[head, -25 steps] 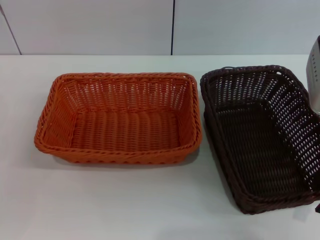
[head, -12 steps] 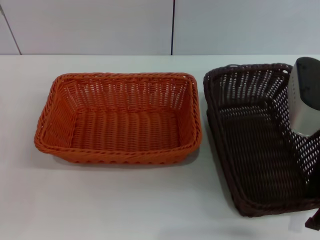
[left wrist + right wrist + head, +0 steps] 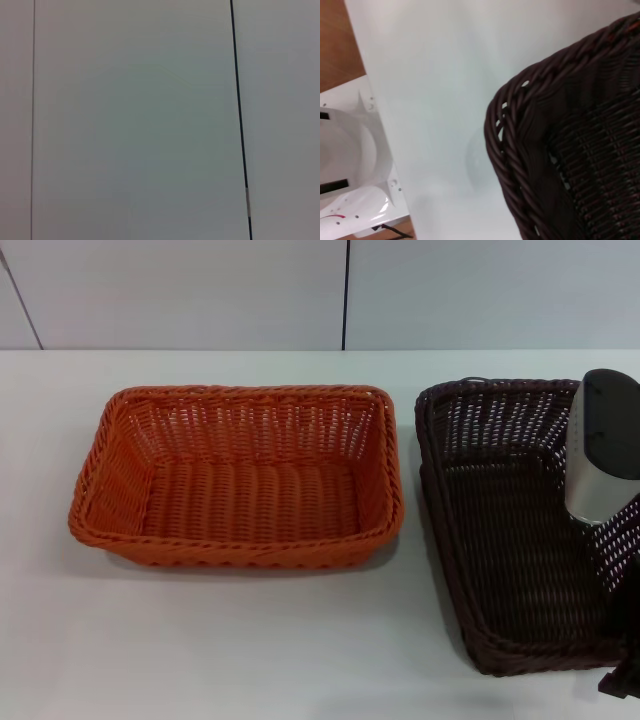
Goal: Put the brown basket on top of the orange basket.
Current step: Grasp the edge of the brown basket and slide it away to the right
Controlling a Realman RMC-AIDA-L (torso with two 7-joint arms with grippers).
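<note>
You are looking at the reach-and-grasp step: the brown basket is sitting on the white table, just beside the orange basket on its right, the two rims near but apart. The right arm's grey housing is hanging over the brown basket's far right side, with a dark part of the arm showing at the basket's near right corner. The right gripper's fingers are showing at the bottom-right edge of the head view, but you cannot tell whether the jaws are wide, narrow or closed on the rim. The right wrist camera is giving you only a close look at the braided corner of the brown basket against the table, which suggests the gripper is sitting close to that rim. The orange basket is lying empty and square to you. The left arm is parked out of the head view; its wrist camera is facing a blank panel. By this reading nothing is stacked yet. Your next move is calling for a firm hold on the right-hand rim, a lift clear of the orange rim, a carry to the left, and a level descent so the brown basket nests inside.
</note>
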